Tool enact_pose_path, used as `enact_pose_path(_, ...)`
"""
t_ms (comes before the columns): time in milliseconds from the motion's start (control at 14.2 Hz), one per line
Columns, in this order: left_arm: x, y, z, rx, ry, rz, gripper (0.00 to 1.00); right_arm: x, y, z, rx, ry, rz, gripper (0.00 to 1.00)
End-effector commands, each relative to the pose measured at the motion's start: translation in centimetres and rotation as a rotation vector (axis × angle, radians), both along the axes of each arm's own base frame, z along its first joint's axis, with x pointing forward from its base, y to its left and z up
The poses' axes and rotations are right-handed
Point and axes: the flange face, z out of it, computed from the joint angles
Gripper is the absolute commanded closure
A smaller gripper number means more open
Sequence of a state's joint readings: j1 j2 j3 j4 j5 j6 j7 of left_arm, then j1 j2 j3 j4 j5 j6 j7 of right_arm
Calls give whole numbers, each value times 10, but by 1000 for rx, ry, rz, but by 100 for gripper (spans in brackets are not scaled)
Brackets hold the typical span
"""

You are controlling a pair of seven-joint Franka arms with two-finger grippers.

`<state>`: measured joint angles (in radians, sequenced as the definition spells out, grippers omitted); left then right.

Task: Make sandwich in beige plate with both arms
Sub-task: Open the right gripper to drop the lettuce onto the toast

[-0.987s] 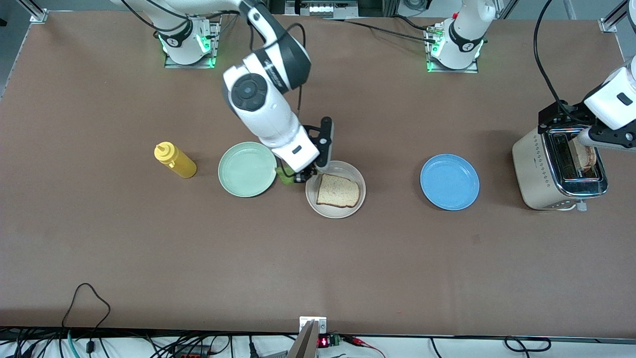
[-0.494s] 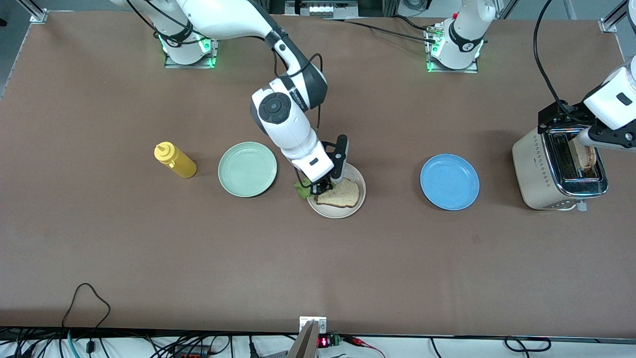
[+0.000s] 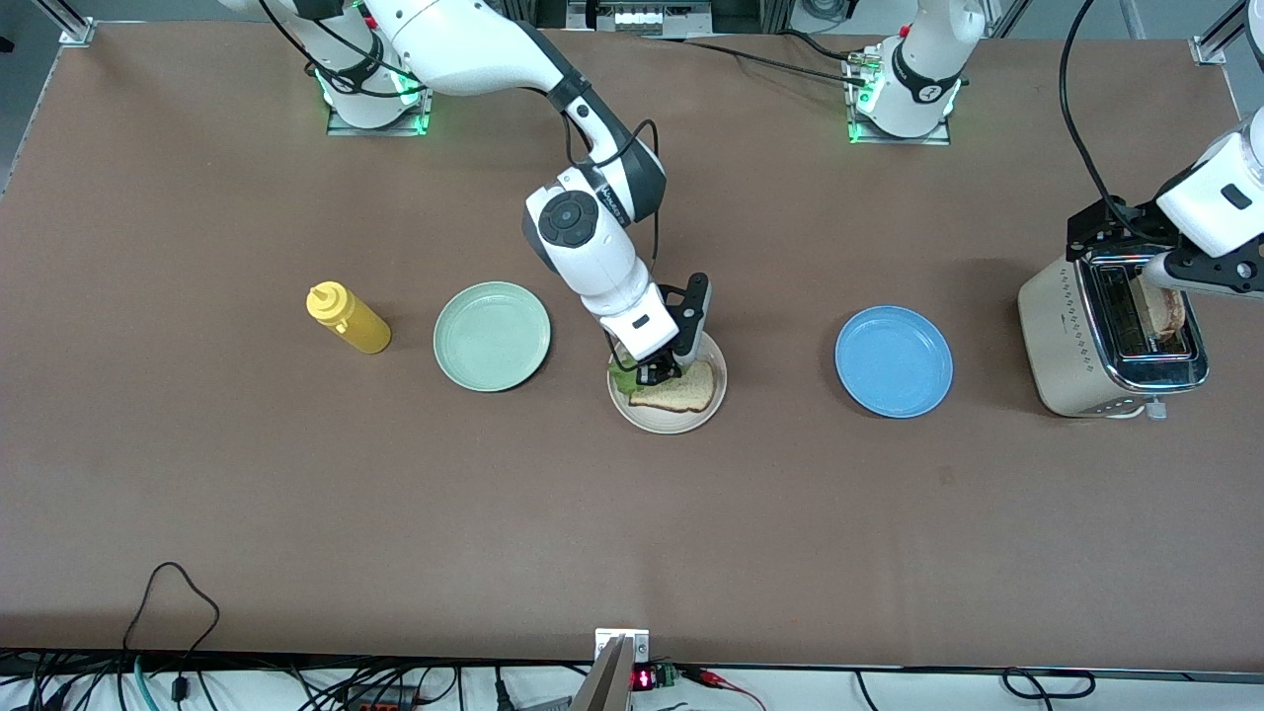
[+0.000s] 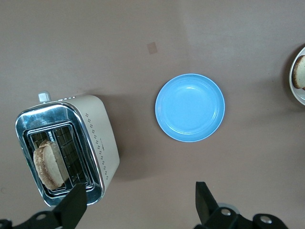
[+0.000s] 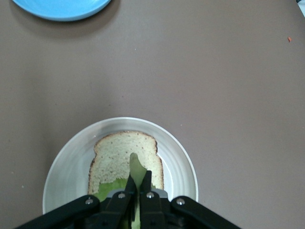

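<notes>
The beige plate (image 3: 655, 418) lies mid-table with one toast slice (image 3: 684, 393) on it. My right gripper (image 3: 656, 375) hangs low over the plate's edge toward the right arm's end, shut on a green lettuce leaf (image 3: 622, 376). In the right wrist view the lettuce leaf (image 5: 135, 170) is pinched between the gripper (image 5: 138, 179) fingers over the toast slice (image 5: 116, 155) and plate (image 5: 66, 164). My left gripper (image 4: 138, 202) stands open over the toaster (image 3: 1071, 346), which holds a second toast slice (image 3: 1165, 308); the left wrist view shows that slice (image 4: 46, 164) in a slot.
A mint-green plate (image 3: 492, 336) and a yellow squeeze bottle (image 3: 348, 318) lie toward the right arm's end. A blue plate (image 3: 894, 360) sits between the beige plate and the toaster. Cables run along the table's near edge.
My right arm has carried the lettuce leaf from beside the mint-green plate over to the beige plate and lowered it toward the toast. The left arm has barely moved.
</notes>
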<state>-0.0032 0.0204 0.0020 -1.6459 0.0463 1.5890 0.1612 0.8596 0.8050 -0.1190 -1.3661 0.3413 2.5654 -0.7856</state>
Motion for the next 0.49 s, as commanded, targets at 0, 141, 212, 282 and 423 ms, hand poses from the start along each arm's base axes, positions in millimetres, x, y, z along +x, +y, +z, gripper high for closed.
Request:
enact_pose_path(0,1,1,5,21,6,-9,0,-3,10,17,37,16,-33,0)
enact_pose_path(141,1,0,6,21,3,-10,0,-7,11,39,30,74,-60,0)
enact_pose_path(212,1,0,6,21,3,-10,0,-7,8,55,13,118,-73,0)
enact_pose_path(282,1,-1,6,21,0,-12,0,-6,3,65,-6,163,-97,0)
enact_pose_path(423,1,-2,8,21,-4,-15,0,1,-14,100,-6,181,-135,0)
